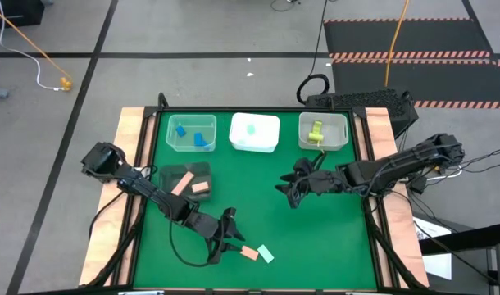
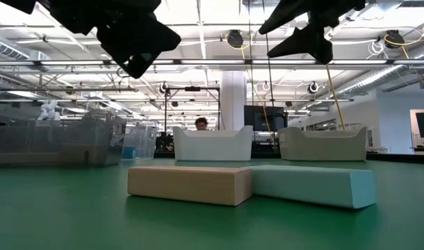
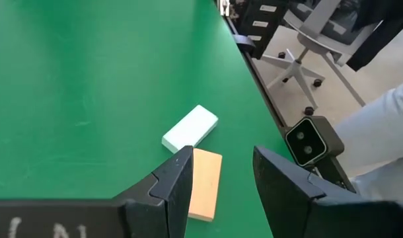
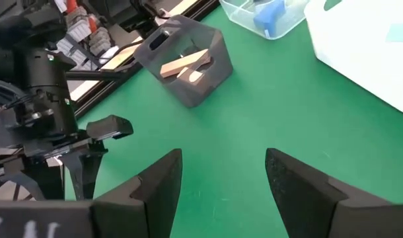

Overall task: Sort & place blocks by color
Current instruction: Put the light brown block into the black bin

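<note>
Two blocks lie flat on the green table near its front edge: a salmon pink bar (image 1: pixel 249 253) (image 3: pixel 205 182) and a pale mint bar (image 1: pixel 265 254) (image 3: pixel 190 129), side by side. My left gripper (image 1: pixel 231 242) (image 3: pixel 221 178) hangs open just left of and above the salmon bar, touching nothing; the low view shows it (image 2: pixel 132 38) well clear of both bars (image 2: pixel 190 184). My right gripper (image 1: pixel 287 195) (image 4: pixel 221 175) is open and empty above the middle of the table.
Along the far edge stand a clear bin with blue blocks (image 1: pixel 191 133), a white bin with a mint block (image 1: pixel 254 133) and a clear bin with a yellow-green block (image 1: pixel 323 131). A grey bin with salmon blocks (image 1: pixel 187 182) (image 4: pixel 185 59) stands at mid-left. A small camera (image 3: pixel 312 142) sits at the front edge.
</note>
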Robot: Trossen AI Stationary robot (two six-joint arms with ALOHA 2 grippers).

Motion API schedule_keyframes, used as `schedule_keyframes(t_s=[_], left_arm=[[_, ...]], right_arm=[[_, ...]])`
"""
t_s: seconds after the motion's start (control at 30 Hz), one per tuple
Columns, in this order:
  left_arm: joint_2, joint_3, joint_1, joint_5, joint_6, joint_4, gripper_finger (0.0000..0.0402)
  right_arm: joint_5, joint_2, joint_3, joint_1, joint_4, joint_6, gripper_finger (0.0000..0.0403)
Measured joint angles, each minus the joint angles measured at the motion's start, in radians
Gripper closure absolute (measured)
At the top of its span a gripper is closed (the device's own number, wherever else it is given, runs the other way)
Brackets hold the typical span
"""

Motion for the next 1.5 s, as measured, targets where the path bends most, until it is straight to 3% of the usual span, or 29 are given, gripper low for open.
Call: schedule_keyframes(t_s=[0.2,0.43,0.6,0.73,0.9,1.03,1.5], left_arm=[[0.0,0.0,-0.003,-0.003,-0.012,-0.01,0.0245],[0.043,0.0,-0.021,-0.121,-0.069,-0.063,0.0245],[0.118,0.0,-0.023,-0.123,-0.211,0.034,0.0238],[0.159,-0.001,-0.032,-0.123,-0.258,0.139,0.02],[0.17,0.0,-0.066,-0.121,-0.143,0.176,0.0137],[0.17,0.0,-0.08,-0.123,-0.041,0.151,0.0114],[0.17,0.0,-0.069,-0.124,0.084,0.102,0.0135]], right_arm=[[0.0,0.0,0.0,0.0,0.0,0.0,0.0195],[0.0,0.0,0.0,0.0,0.001,0.0,0.0195],[0.0,0.0,0.0,0.0,0.0,0.0,0.0195],[0.0,0.0,0.0,0.0,0.002,0.0,0.0195],[0.0,0.0,0.0,0.0,0.002,0.0,0.0195],[0.0,0.0,0.0,0.0,0.003,0.0,0.0195],[0.0,0.0,0.0,0.0,0.003,0.0,0.0195]])
